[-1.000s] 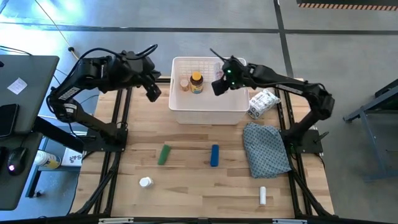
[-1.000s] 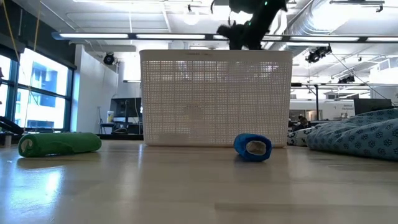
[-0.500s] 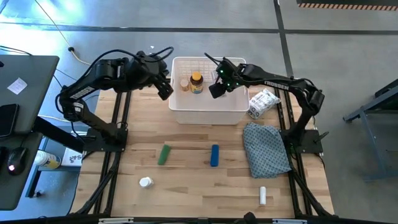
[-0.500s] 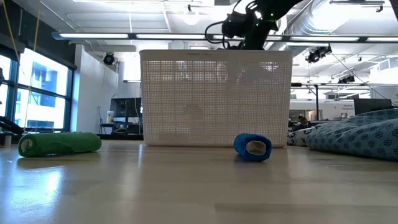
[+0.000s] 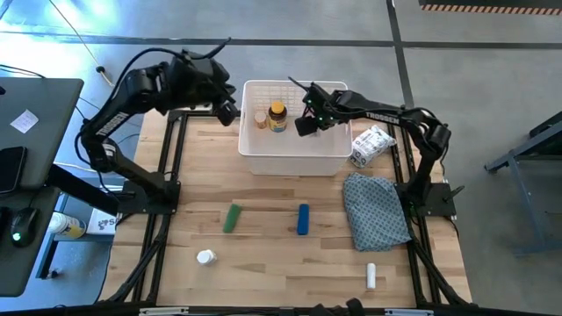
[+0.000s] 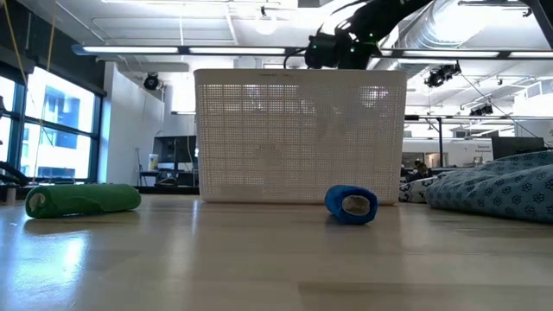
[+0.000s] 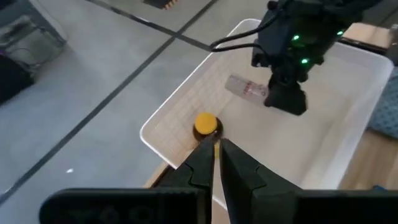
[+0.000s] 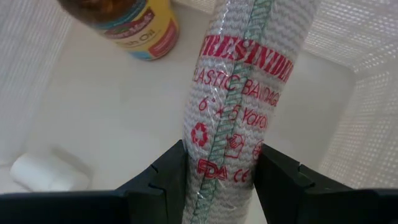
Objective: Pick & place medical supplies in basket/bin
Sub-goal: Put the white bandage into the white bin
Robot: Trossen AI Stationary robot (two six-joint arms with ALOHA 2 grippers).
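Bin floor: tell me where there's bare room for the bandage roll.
The right pincer holds the wrapped bandage roll over the white bin. The bin floor is bare below it and toward the near wall. The far left corner is crowded: amber bottle and a small white bottle.

Left arm reaching inward along the table's far edge, its left gripper with fingers pressed together near the far left corner; right arm extended from the right edge, its right gripper clamping a wrapped roll between both fingers.
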